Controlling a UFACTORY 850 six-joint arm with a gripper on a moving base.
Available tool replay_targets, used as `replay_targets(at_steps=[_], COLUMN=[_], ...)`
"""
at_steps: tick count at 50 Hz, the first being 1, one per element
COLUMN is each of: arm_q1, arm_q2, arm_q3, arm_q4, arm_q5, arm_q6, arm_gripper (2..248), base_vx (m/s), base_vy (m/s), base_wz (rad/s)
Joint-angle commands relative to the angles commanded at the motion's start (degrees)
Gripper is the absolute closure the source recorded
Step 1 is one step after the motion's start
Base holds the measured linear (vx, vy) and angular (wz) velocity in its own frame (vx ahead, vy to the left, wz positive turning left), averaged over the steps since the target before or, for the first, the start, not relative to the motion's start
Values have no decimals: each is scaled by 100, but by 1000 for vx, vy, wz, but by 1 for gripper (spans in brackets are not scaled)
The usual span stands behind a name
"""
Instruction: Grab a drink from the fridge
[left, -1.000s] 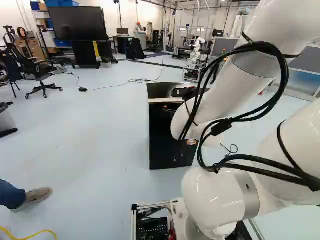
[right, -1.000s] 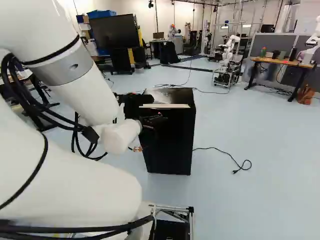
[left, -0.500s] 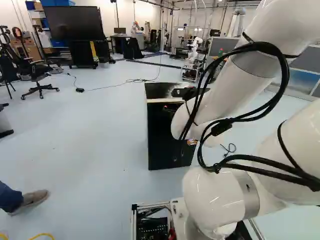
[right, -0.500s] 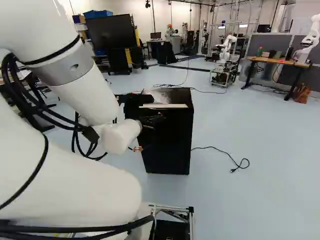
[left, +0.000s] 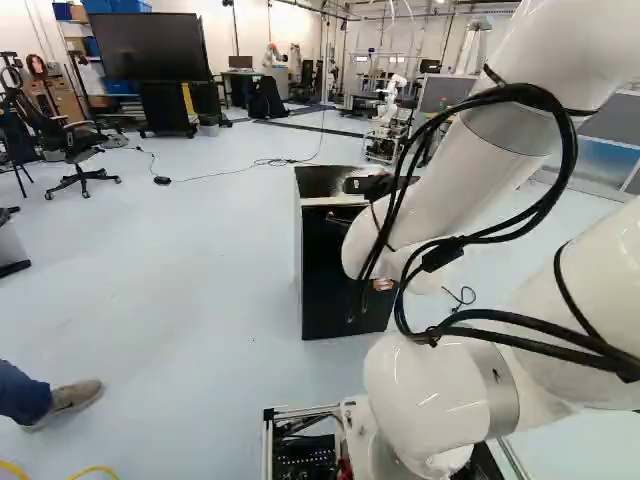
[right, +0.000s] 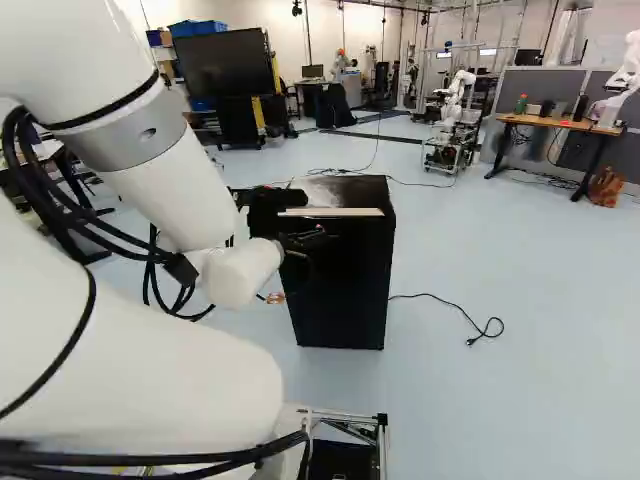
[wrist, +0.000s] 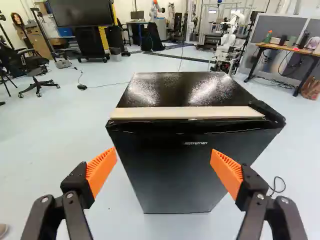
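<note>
At the left edge of the left base view, an office chair (left: 75, 150) is seen in the upper corner; a person's shoe (left: 72, 400) is planted at lower left, above a yellow cable (left: 95, 470). Pale floor (left: 190, 290) is spread from the shoe to the side of the black fridge (right: 340, 285), crossed farther back by a black cord.

The fridge, seen just right of the middle in the left base view and near the center of the right one, is pictured upright with its door closed. Its front top edge is lined with a pale strip (wrist: 187, 112), ended by a dark corner piece (wrist: 270, 114).

The gripper (right: 300, 260) is reached toward the fridge's front by the white arm (right: 175, 180). In the wrist view the fingers are spread wide, with nothing gripped; the door is framed ahead, between the orange pads (wrist: 101, 170).

Farther right in the right base view, more floor is bordered by an unplugged cord (right: 465, 310) beside the fridge's lower right side. Another robot (right: 457, 95) is shown at upper right, left of a wood-topped desk (right: 560, 123) near the frame's edge.
</note>
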Motion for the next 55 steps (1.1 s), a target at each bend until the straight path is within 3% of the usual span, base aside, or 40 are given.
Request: replay_targets(at_steps=[55], arm_q1=[0], arm_q2=[0], arm_q3=[0], arm_q4=[0], arm_q5=[0], arm_q6=[0], arm_gripper=[3], base_vx=[-39], base_vy=[107], base_wz=[-10])
